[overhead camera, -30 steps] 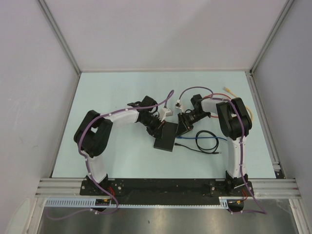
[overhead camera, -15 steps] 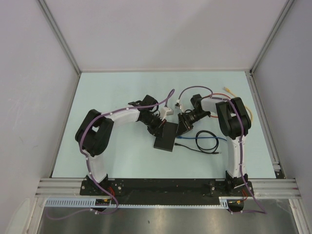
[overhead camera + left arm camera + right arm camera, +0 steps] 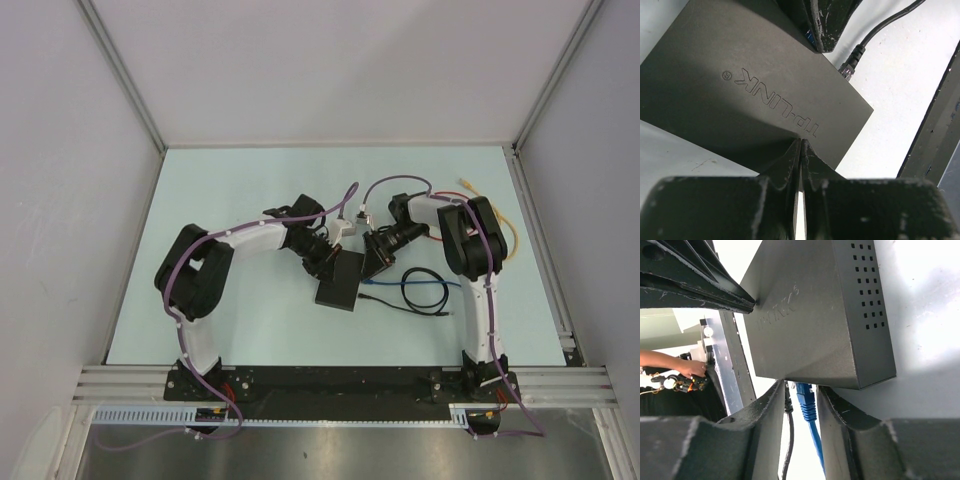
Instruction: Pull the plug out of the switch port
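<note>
Between the two fingers of the right gripper [image 3: 801,390] sits the blue plug [image 3: 806,402], in a narrow gap. I cannot tell if they squeeze it. The plug meets the edge of the switch [image 3: 338,284], which lies flat mid-table [image 3: 250,180]. The left gripper [image 3: 800,150] is pinched closed, tips on the switch's top.

Remote operator's view of my rig: the left arm [image 3: 245,238] and right arm [image 3: 483,312] pair white tubular links with bulky black joint housings. A purple cable [image 3: 400,180] runs along each, and both are bolted to a black base plate [image 3: 330,382]. Up close, the left hand [image 3: 800,148] has matte-black fingers [image 3: 715,210] flecked with pale scuffs. The right hand [image 3: 801,400] has similarly worn fingers [image 3: 760,435].
</note>
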